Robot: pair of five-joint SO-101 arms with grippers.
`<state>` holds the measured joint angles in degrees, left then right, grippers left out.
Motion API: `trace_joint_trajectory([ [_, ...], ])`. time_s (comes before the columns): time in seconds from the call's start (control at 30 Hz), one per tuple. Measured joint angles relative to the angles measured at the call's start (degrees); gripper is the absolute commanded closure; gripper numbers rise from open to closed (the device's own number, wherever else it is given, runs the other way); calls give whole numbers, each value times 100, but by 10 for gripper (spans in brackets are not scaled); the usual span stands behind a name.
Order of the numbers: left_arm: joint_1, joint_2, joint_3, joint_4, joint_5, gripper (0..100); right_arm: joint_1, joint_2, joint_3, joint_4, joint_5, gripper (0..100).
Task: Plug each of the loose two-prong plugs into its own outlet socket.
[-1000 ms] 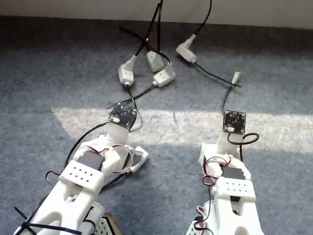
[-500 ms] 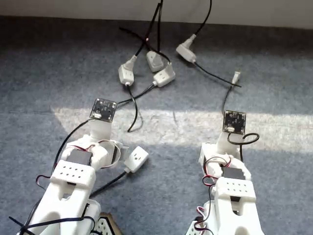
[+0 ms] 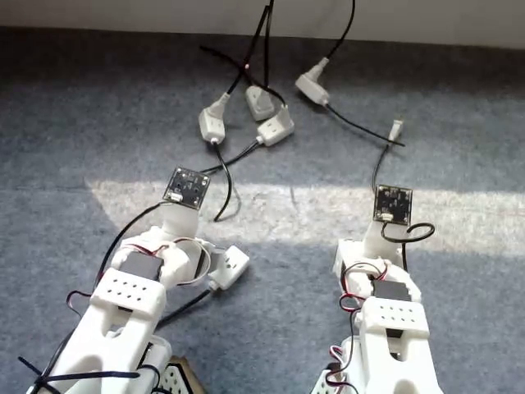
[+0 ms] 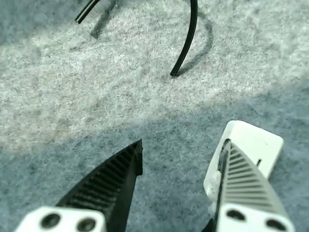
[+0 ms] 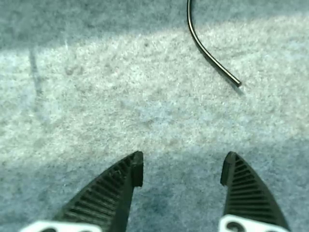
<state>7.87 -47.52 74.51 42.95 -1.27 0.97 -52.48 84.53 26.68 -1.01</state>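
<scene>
The left gripper (image 4: 182, 145) hangs low over the grey carpet (image 4: 96, 96), its jaws released and spread wide with nothing between them. A white socket block (image 4: 258, 145) lies on the carpet just beside the outer face of the pale finger (image 4: 241, 179), not within the jaws. In the high view this block (image 3: 229, 267) sits close against the left arm, well apart from the other cord pieces. A loose black cable end (image 4: 189, 38) curls across the sunlit strip ahead of the jaws.

The right gripper (image 5: 184, 154) is also unclenched and empty, poised above the carpet where shade meets sun. Another black cable (image 5: 207, 48) ends ahead of it.

Farther up the carpet, a cluster of three white cord pieces (image 3: 276, 127) lies tangled on black leads. A fourth white cord piece (image 3: 312, 84) rests apart from them, nearer the right arm's side. From this height it is hard to tell which of these are plugs and which are sockets. A small connector (image 3: 397, 128) lies beyond the right arm.
</scene>
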Motion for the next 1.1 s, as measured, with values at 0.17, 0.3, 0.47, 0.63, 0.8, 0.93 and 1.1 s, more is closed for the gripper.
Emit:
trace_joint_trajectory([
  [0.17, 0, -26, 35, 0, 0, 737, 0, 0, 0, 0, 0, 733],
  [0.3, 0, -26, 79, -26, 0, 737, 0, 0, 0, 0, 0, 733],
  [0.47, -229, -79, 176, -35, -360, 737, 0, 0, 0, 0, 0, 733],
  [0.63, -624, -26, 325, -26, -1011, 737, 0, 0, 0, 0, 0, 734],
  [0.8, -747, -26, 325, -26, -1081, 737, 0, 0, 0, 0, 0, 734],
  [0.93, -747, -62, 88, -26, -1029, 737, 0, 0, 0, 0, 0, 734],
  [1.1, -633, -563, -615, 624, -484, 737, 0, 0, 0, 0, 0, 734],
])
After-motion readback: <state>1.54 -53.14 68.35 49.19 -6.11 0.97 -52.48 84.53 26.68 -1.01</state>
